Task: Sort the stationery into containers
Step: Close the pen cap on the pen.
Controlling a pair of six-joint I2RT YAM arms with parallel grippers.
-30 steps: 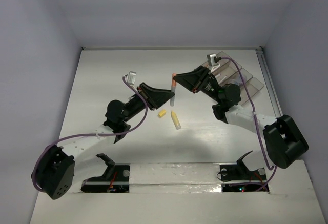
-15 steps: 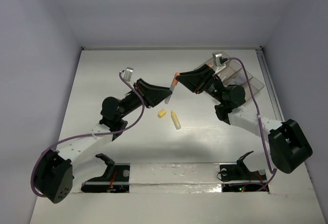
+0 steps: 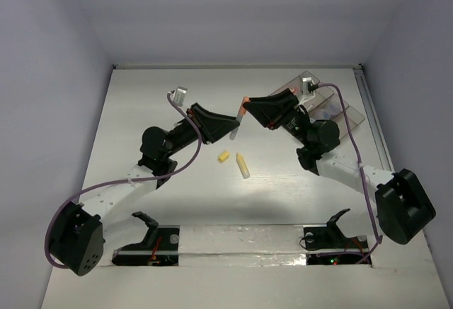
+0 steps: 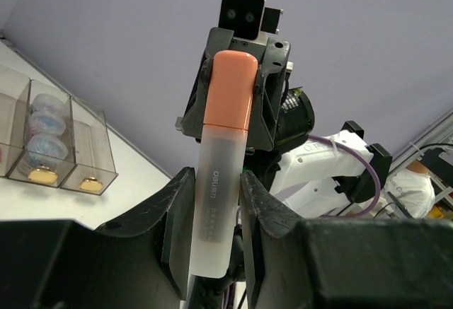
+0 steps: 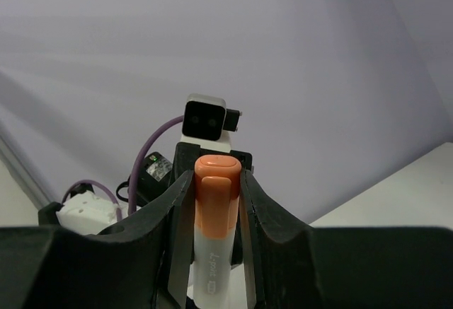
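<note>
Orange-capped frosted marker (image 4: 221, 167), its barrel printed "deli", hangs above the bench (image 3: 141, 104): left gripper (image 4: 214, 182) pinches the barrel, right gripper (image 5: 216, 178) pinches the cap.

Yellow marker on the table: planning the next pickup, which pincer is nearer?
Left. The left pincer is just beyond the yellow marker; the right pincer is farther back. Both grip one orange-capped marker.

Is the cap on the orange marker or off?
On. The orange cap sits snugly on the end of the marker, joined to its frosted white body in both wrist views.
</note>
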